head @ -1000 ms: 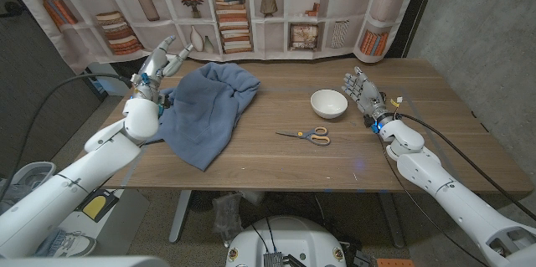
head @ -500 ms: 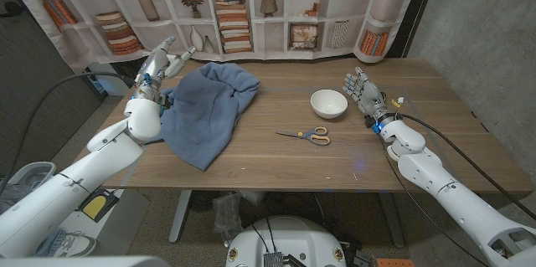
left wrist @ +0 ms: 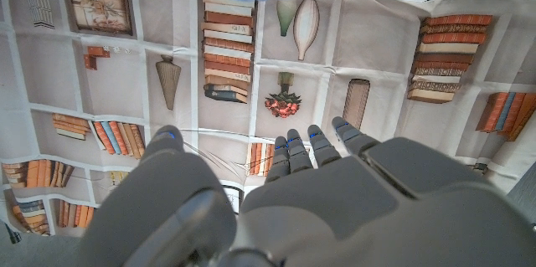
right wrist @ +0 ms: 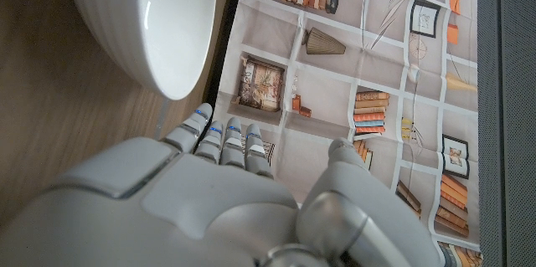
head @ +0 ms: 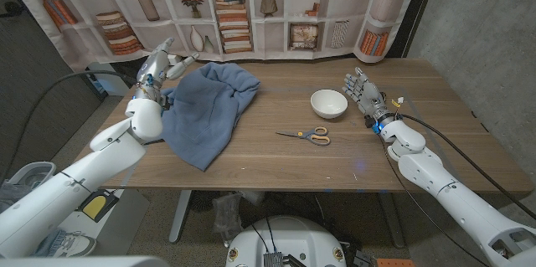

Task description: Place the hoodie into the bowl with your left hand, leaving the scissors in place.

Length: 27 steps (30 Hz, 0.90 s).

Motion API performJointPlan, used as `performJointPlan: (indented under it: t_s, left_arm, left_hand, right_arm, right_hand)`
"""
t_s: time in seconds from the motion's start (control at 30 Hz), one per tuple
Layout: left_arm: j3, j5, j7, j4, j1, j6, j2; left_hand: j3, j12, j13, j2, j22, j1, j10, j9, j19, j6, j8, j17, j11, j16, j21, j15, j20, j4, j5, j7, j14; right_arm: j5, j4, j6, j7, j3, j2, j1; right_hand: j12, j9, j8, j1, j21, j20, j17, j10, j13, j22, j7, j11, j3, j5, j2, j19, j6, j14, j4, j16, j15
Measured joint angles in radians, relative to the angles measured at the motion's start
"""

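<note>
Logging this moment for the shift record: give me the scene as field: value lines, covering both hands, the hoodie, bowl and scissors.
left hand: open, raised at the hoodie's far left edge, holding nothing
right hand: open, fingers pointing to the back, just right of the bowl
hoodie: blue, crumpled on the table's left part
bowl: white, empty, upright
scissors: on the table, in front of the bowl
table: wooden
task state: hoodie not yet in bowl

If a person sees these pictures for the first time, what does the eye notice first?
The big blue hoodie lies crumpled on the table's left part, with the left hand open at its far left edge. Right of it are the white bowl and, nearer the front, the scissors.
</note>
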State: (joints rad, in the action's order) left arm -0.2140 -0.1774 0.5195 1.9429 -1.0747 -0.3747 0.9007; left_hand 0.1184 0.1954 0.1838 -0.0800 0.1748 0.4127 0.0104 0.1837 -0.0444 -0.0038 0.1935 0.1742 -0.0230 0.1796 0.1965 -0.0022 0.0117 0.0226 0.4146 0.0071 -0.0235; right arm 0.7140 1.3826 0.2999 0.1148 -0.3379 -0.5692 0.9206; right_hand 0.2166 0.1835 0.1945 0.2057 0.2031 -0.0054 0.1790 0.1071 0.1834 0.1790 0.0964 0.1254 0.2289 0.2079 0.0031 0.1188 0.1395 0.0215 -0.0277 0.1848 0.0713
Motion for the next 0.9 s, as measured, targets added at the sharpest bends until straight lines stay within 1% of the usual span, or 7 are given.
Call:
performJointPlan:
  t_s: [0.13, 0.2, 0.3, 0.43, 0.53, 0.8, 0.9]
  left_arm:
    - [-0.010, -0.010, -0.002, 0.007, 0.005, -0.024, 0.004]
    - [-0.013, -0.016, -0.003, 0.010, 0.007, -0.038, 0.006]
    - [-0.020, -0.024, -0.004, 0.014, 0.012, -0.056, 0.008]
    - [-0.027, -0.033, -0.005, 0.020, 0.017, -0.074, 0.010]
    - [-0.035, -0.042, -0.005, 0.024, 0.021, -0.092, 0.013]
    - [-0.044, -0.060, -0.006, 0.030, 0.026, -0.140, 0.017]
    - [-0.053, -0.064, -0.006, 0.042, 0.030, -0.158, 0.021]
  left_hand:
    - [-0.004, 0.000, 0.000, -0.003, 0.000, 0.003, -0.005, 0.000, 0.005, -0.005, 0.000, 0.000, 0.005, 0.000, 0.000, 0.004, 0.020, -0.004, 0.000, 0.005, -0.004]
    - [-0.008, 0.000, 0.000, -0.007, 0.000, 0.007, -0.007, 0.000, 0.007, -0.005, 0.000, 0.000, 0.003, 0.000, 0.000, 0.005, 0.025, -0.008, 0.000, 0.005, -0.005]
    - [-0.011, 0.000, 0.000, -0.012, 0.000, 0.012, -0.016, 0.000, 0.008, -0.005, 0.000, 0.000, 0.012, 0.000, 0.000, 0.010, 0.030, -0.011, 0.000, 0.005, -0.014]
    - [-0.018, -0.007, 0.000, -0.020, 0.000, 0.020, -0.021, 0.000, 0.014, -0.005, 0.000, 0.000, 0.017, 0.000, 0.000, 0.013, 0.053, -0.018, 0.000, 0.005, -0.023]
    - [-0.022, -0.007, 0.000, -0.029, 0.000, 0.029, -0.021, 0.000, 0.020, -0.011, 0.000, 0.000, 0.017, 0.000, 0.000, 0.013, 0.077, -0.022, 0.000, 0.011, -0.023]
    - [-0.033, -0.007, 0.000, -0.041, -0.003, 0.041, -0.025, 0.000, 0.028, -0.016, 0.000, 0.000, 0.021, 0.000, 0.000, 0.018, 0.104, -0.033, 0.004, 0.005, -0.028]
    - [-0.037, -0.007, 0.000, -0.046, -0.003, 0.046, -0.030, 0.000, 0.026, -0.016, 0.000, 0.000, 0.016, 0.000, 0.000, 0.023, 0.115, -0.037, 0.004, 0.005, -0.033]
  right_arm:
    - [0.000, 0.002, 0.000, 0.000, 0.000, -0.001, 0.002]
    - [0.001, 0.003, -0.001, 0.000, 0.000, -0.002, 0.003]
    - [0.001, 0.005, -0.002, 0.000, 0.001, -0.004, 0.005]
    - [0.002, 0.006, -0.003, 0.000, 0.001, -0.005, 0.006]
    - [0.002, 0.006, -0.003, 0.000, 0.002, -0.005, 0.006]
    - [0.003, 0.001, -0.005, 0.002, 0.000, -0.005, -0.003]
    - [0.003, -0.003, -0.009, 0.011, -0.003, -0.003, -0.008]
  right_hand:
    - [0.000, 0.000, 0.000, 0.000, 0.000, 0.000, 0.000, 0.002, 0.000, 0.000, 0.000, -0.002, -0.002, 0.000, 0.000, 0.000, 0.000, 0.004, -0.002, 0.000, 0.004]
    - [0.000, 0.000, 0.000, 0.000, 0.000, 0.000, 0.000, 0.002, 0.000, 0.000, 0.000, -0.002, -0.002, 0.000, 0.000, 0.000, 0.000, 0.006, -0.003, 0.000, 0.006]
    - [0.000, 0.000, 0.000, 0.000, 0.000, 0.000, 0.000, 0.002, 0.000, 0.000, 0.000, -0.002, -0.002, 0.000, 0.000, 0.000, 0.000, 0.006, -0.003, 0.000, 0.006]
    - [0.000, 0.000, 0.000, 0.000, 0.000, 0.000, 0.000, 0.002, 0.000, 0.000, 0.002, -0.002, -0.002, 0.000, 0.000, 0.000, 0.002, 0.006, -0.002, 0.000, 0.006]
    - [0.000, 0.000, 0.000, 0.000, 0.000, 0.000, 0.000, 0.002, 0.000, 0.000, 0.005, -0.002, -0.002, 0.000, 0.000, 0.000, 0.005, 0.006, -0.002, 0.000, 0.006]
    - [0.000, 0.000, 0.000, 0.000, 0.000, 0.006, 0.000, 0.017, 0.000, 0.000, 0.005, 0.002, -0.002, 0.000, 0.000, 0.006, 0.005, 0.006, -0.002, 0.000, 0.005]
    - [0.000, 0.000, 0.000, -0.004, 0.000, 0.006, 0.000, 0.017, 0.000, 0.000, 0.005, 0.002, -0.002, 0.000, 0.004, 0.006, 0.005, 0.006, -0.002, 0.000, 0.005]
